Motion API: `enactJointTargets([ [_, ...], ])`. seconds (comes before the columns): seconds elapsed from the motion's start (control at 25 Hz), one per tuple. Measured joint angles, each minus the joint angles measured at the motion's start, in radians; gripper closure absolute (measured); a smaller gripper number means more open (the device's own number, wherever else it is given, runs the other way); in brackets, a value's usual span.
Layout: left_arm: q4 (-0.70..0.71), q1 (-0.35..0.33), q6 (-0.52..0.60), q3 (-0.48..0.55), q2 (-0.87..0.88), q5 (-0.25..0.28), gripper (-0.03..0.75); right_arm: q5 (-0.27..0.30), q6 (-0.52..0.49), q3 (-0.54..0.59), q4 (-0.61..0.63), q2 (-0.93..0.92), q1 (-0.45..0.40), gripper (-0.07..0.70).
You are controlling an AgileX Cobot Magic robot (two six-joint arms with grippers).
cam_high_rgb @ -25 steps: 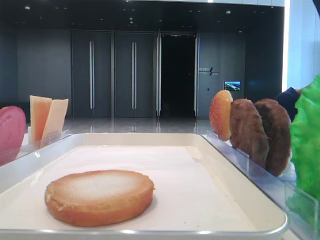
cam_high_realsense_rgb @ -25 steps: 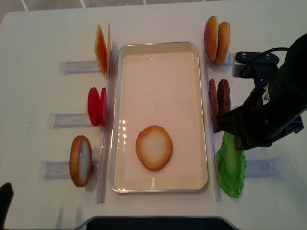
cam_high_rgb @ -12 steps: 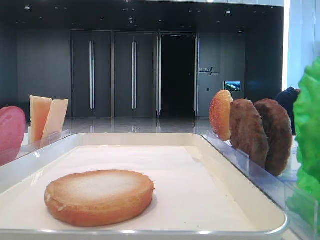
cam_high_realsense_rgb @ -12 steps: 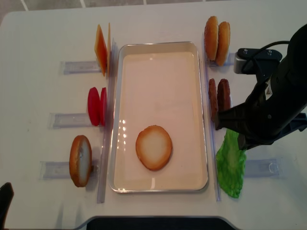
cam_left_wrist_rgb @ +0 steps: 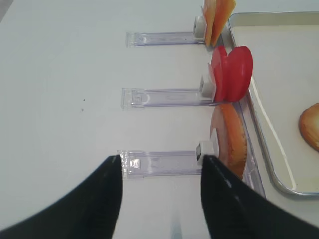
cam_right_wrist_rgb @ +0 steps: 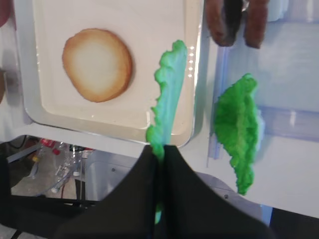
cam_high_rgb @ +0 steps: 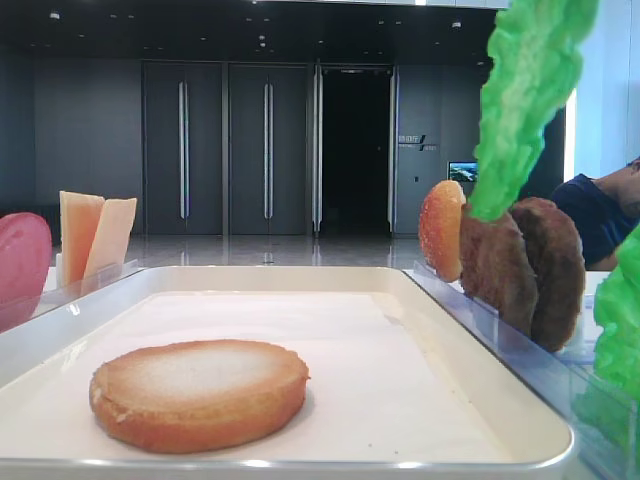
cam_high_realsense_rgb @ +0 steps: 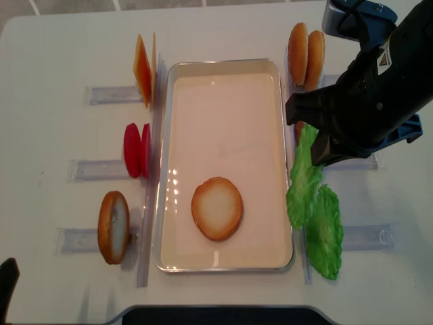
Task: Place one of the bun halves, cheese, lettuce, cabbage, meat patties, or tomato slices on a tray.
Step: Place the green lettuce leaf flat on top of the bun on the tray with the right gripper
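The right gripper (cam_right_wrist_rgb: 160,152) is clamped tight on a lettuce (cam_right_wrist_rgb: 167,99) leaf, which hangs edge-on from the jaws over the right rim of the tray (cam_high_realsense_rgb: 230,65). In the overhead view that leaf (cam_high_realsense_rgb: 302,179) sits right of centre, overlapping the tray's right edge, just above a second leaf (cam_high_realsense_rgb: 326,233) left in its holder at lower right. In the low front view the held leaf (cam_high_rgb: 525,90) dangles at upper right, in front of the patties (cam_high_rgb: 520,265). One bun half (cam_high_realsense_rgb: 216,208) lies flat in the lower middle of the tray. Cheese (cam_high_realsense_rgb: 143,68), tomato (cam_high_realsense_rgb: 137,149) and another bun half (cam_high_realsense_rgb: 113,227) stand along the left side. The left gripper (cam_left_wrist_rgb: 160,199) stands wide open, holding nothing, at the bottom of its own view.
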Motion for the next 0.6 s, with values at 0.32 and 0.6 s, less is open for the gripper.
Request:
enactJointTargets([
  [0.32,0.0,0.0,0.0,0.0,0.0,0.0,0.324,-0.23,-0.008,0.0,0.07,0.002,0.108,0.607],
  [0.6,0.0,0.0,0.0,0.0,0.0,0.0,0.324,-0.365,-0.03,0.0,0.091,0.099,0.151,0.607],
])
